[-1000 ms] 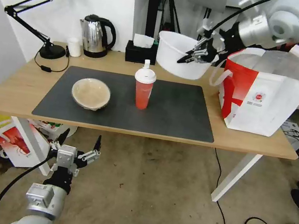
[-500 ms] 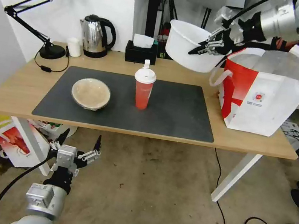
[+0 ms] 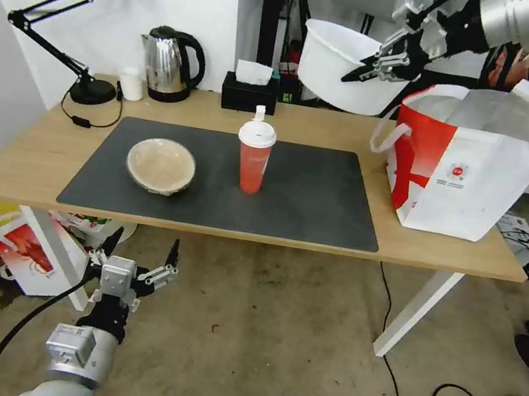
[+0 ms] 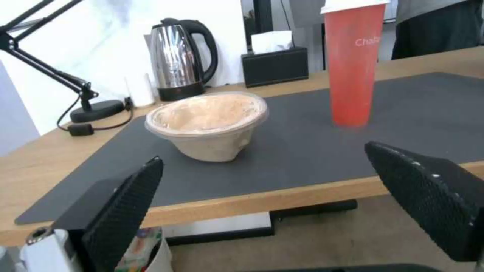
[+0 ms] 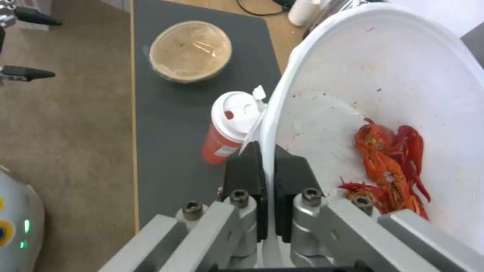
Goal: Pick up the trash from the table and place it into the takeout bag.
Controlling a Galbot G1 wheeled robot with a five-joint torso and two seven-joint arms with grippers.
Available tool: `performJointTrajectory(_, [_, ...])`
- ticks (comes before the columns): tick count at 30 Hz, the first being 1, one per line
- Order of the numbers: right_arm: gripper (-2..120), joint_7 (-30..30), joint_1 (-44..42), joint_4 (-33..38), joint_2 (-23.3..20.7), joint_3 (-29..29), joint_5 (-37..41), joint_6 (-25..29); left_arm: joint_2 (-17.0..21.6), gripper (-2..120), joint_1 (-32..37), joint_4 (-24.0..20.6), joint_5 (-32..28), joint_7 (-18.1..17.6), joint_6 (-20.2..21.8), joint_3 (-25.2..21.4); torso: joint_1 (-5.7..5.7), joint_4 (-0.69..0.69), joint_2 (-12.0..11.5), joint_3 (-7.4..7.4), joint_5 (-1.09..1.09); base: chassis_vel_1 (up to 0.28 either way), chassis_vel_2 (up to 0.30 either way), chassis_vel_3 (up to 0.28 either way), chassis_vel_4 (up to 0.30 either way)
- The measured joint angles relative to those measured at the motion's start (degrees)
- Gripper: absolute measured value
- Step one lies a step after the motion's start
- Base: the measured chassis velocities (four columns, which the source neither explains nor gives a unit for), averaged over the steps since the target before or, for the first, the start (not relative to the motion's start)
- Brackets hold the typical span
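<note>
Your desk [image 3: 26, 165] carries the mat [image 3: 318, 200], with the beige bowl [image 3: 160, 164] near its left end and the cup [image 3: 253, 158] mid-mat. Your right gripper [image 3: 367, 68] pinches the white bowl's [image 3: 330, 67] rim, holding it tilted in the air above the back edge, just left of the bag [image 3: 479, 166] at the desk's right end; crayfish scraps [image 5: 391, 166] lie inside. Your left gripper [image 3: 136, 254] is held spread in front of the front edge.

Three pieces of trash: one large white plastic bowl [image 3: 340, 69] with crayfish scraps, one red cup [image 3: 254, 157], one shallow beige bowl [image 3: 161, 165]. One takeout bag [image 3: 479, 166]. One steel kettle [image 3: 168, 64], one black tissue box [image 3: 250, 92], one desk lamp [image 3: 72, 10] along the upper left.
</note>
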Motion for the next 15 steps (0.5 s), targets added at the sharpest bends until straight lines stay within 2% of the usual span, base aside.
performJointTrajectory(15, [1,-0.1,1.3,-0.7,1.6,-0.3,0.1,0.0,0.0,100,0.0,0.0,0.0,0.0,0.0,0.0,0.01,0.00,0.0,0.00,0.01,0.000,0.000,0.000,0.000])
